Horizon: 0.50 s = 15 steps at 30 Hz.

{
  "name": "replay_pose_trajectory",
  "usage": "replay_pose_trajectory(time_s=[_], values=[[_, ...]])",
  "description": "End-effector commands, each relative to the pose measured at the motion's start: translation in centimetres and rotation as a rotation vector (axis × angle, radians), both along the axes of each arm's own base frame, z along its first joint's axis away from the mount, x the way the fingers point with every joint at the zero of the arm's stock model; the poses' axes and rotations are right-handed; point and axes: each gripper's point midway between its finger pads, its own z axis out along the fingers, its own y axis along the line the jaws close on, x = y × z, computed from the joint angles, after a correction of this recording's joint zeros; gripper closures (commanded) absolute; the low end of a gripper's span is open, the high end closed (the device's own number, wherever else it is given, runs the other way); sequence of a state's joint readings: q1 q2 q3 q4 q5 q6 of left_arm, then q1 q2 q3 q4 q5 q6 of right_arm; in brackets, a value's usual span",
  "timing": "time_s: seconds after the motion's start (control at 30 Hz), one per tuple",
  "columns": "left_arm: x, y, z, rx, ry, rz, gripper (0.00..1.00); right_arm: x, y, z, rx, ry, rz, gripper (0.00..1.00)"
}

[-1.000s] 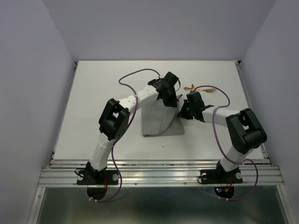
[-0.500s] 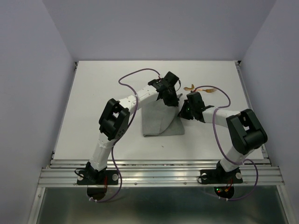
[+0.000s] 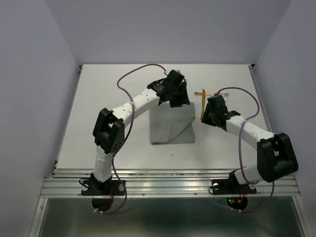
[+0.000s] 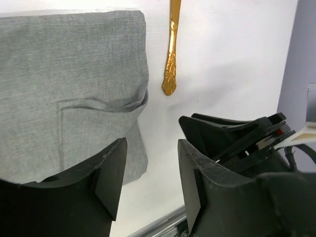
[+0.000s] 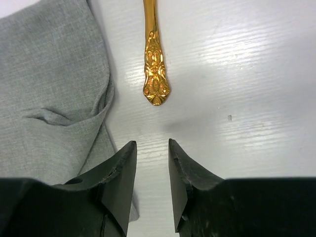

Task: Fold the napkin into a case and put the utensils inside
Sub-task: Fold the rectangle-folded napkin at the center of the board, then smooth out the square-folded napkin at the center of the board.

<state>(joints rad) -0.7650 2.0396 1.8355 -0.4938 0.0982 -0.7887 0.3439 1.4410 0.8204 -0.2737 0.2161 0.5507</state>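
The grey napkin (image 3: 170,126) lies folded flat in the middle of the table, with a crease and a tucked flap near its right edge (image 4: 74,94) (image 5: 54,94). Just right of it lies a golden utensil (image 3: 203,105), its ornate handle end pointing toward the arms (image 4: 170,74) (image 5: 156,79). A second golden piece (image 3: 218,94) crosses its far end. My left gripper (image 3: 179,98) (image 4: 150,170) hovers open over the napkin's far right corner, empty. My right gripper (image 3: 207,114) (image 5: 152,168) stands open and empty just short of the handle end, beside the napkin's edge.
The right gripper's black body (image 4: 232,138) sits close to the left gripper's fingers. The white table (image 3: 113,94) is walled by lilac panels on three sides. A metal rail (image 3: 168,175) runs along the near edge, by the arm bases.
Both grippers have opened and let go of the napkin. The left gripper rose and drew toward the far side; the right arm swung right, uncovering the golden utensil.
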Motion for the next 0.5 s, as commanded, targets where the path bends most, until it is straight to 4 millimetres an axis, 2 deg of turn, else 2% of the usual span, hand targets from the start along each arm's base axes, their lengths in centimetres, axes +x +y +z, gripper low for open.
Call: replay_pose_trajectory(time_s=[0.0, 0.03, 0.07, 0.1, 0.13, 0.17, 0.2, 0.23, 0.27, 0.3, 0.33, 0.37, 0.43, 0.47], values=[[0.2, 3.8, 2.5, -0.01, -0.071, 0.034, 0.44, -0.1, -0.8, 2.9, -0.026, -0.047, 0.006, 0.62], [0.2, 4.4, 2.7, -0.021, -0.078, 0.041, 0.46, -0.2, -0.5, 3.2, -0.01, -0.05, 0.015, 0.62], [0.1, 5.0, 2.0, -0.017, -0.068, 0.046, 0.47, -0.4, 0.5, 3.6, 0.033, -0.048, 0.053, 0.62], [-0.3, 6.4, -0.2, 0.005, -0.024, 0.053, 0.48, -0.1, 1.2, 4.0, 0.059, -0.054, 0.077, 0.62], [-0.3, 6.9, -0.4, 0.0, -0.029, 0.053, 0.48, -0.3, 2.4, 3.9, 0.108, -0.036, 0.119, 0.62], [-0.5, 7.3, -1.2, 0.007, -0.016, 0.058, 0.49, 0.0, 2.8, 4.0, 0.123, -0.038, 0.129, 0.61], [-1.0, 8.2, -2.9, 0.032, 0.012, 0.059, 0.5, 0.0, 3.5, 4.0, 0.126, -0.036, 0.146, 0.61], [-0.7, 8.7, -3.6, 0.036, 0.015, 0.068, 0.52, 0.1, 5.0, 4.4, 0.129, -0.046, 0.18, 0.62], [-0.8, 9.1, -4.3, 0.043, 0.022, 0.069, 0.52, 0.3, 5.5, 4.4, 0.122, -0.048, 0.192, 0.61], [-1.0, 9.8, -5.6, 0.067, 0.04, 0.078, 0.52, 0.4, 6.2, 3.8, 0.114, -0.029, 0.207, 0.61], [-0.8, 10.3, -6.3, 0.076, 0.047, 0.085, 0.53, 0.5, 7.6, 4.2, 0.117, -0.038, 0.243, 0.61], [-0.8, 10.6, -7.0, 0.084, 0.056, 0.09, 0.53, 0.6, 8.3, 4.1, 0.109, -0.036, 0.255, 0.61], [-1.1, 11.3, -8.6, 0.106, 0.079, 0.093, 0.53, 0.6, 9.8, 3.3, 0.089, -0.015, 0.291, 0.61], [-1.0, 11.8, -9.2, 0.116, 0.089, 0.103, 0.53, 0.7, 11.3, 3.8, 0.09, -0.026, 0.327, 0.61]])
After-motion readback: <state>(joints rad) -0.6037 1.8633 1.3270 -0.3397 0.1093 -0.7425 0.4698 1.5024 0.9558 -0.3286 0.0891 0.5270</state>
